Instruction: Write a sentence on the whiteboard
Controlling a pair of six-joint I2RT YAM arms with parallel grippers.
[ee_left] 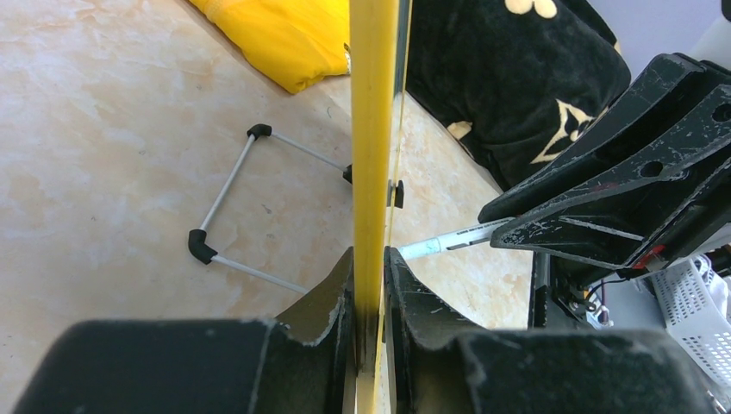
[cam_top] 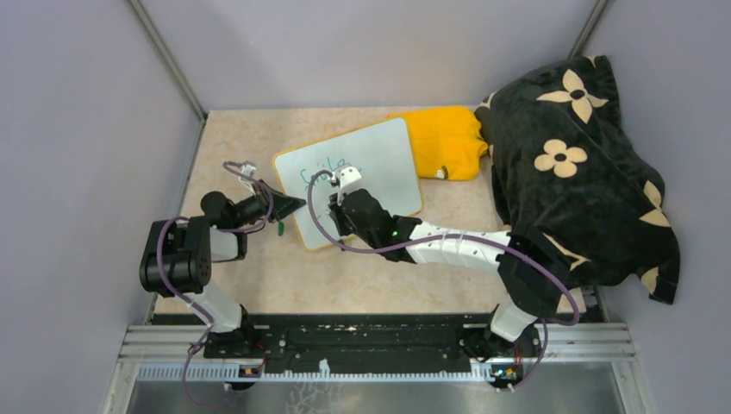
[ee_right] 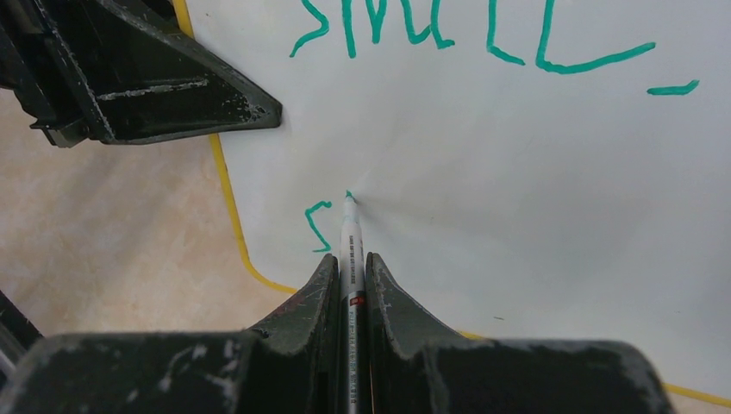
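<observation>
Whiteboard [cam_top: 379, 159] rim pinched by left tool [ee_left: 371, 259]; right tool [ee_right: 349, 263] grips marker [ee_right: 351, 233], its arm [cam_top: 457, 246] hiding part of sentence [cam_top: 326, 169].

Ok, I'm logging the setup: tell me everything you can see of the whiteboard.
The whiteboard is a glossy white rectangle with rounded corners and a thin yellow rim, set askew on the table beside a yellow cloth. Green writing reads "Smile", with a second line barely started. The left fingers clamp its rim; the marker tip in the right fingers touches its face.
</observation>
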